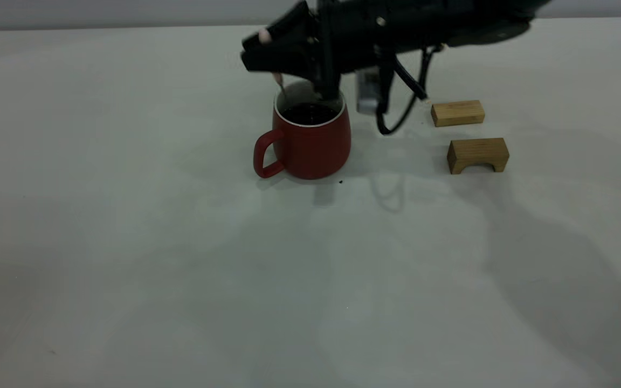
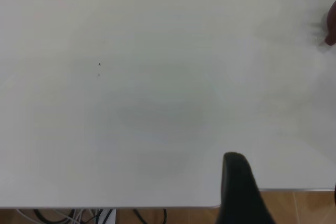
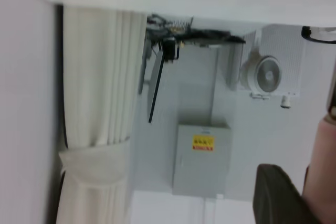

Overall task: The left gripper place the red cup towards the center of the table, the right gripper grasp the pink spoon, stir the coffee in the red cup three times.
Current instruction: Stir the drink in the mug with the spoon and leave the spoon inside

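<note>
Pink spoon (image 1: 278, 81) between right gripper (image 1: 270, 54) fingers, over red cup (image 1: 310, 143).

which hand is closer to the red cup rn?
Right. The right hand hangs just above the red cup, holding the pink spoon; the left hand is far off, near the table edge.

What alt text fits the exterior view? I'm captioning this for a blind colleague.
The right pincer holds the pink spoon dipped into the coffee in a red cup on the white table. Two wooden blocks lie apart to the cup's right; the left arm is out of view.
</note>
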{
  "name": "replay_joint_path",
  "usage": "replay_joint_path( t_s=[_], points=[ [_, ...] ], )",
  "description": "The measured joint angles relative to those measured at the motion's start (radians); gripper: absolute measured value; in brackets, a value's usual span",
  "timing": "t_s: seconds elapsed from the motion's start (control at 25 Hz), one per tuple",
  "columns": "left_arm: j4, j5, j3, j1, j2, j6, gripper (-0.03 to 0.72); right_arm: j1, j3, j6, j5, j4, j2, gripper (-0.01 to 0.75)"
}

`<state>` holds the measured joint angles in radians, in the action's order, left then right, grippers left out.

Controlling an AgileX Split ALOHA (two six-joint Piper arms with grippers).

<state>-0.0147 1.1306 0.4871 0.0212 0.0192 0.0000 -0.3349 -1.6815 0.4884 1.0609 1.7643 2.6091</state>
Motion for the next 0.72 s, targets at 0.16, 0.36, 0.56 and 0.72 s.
replay_joint_path(
  t_s=[0.16, 0.36, 0.56, 0.72],
  points=[
    [0.000, 0.000, 0.000, 0.000, 0.000, 0.000, 0.501, 0.017, -0.036, 0.001, -0.046, -0.001, 0.025, 0.122],
    [0.000, 0.000, 0.000, 0.000, 0.000, 0.000, 0.501, 0.043, -0.036, 0.007, -0.084, -0.005, 0.029, 0.122],
    [0.000, 0.000, 0.000, 0.000, 0.000, 0.000, 0.501, 0.045, -0.036, 0.004, -0.059, -0.007, 0.029, 0.123],
    [0.000, 0.000, 0.000, 0.000, 0.000, 0.000, 0.501, 0.047, -0.037, -0.001, -0.028, -0.012, 0.029, 0.181]
  ],
)
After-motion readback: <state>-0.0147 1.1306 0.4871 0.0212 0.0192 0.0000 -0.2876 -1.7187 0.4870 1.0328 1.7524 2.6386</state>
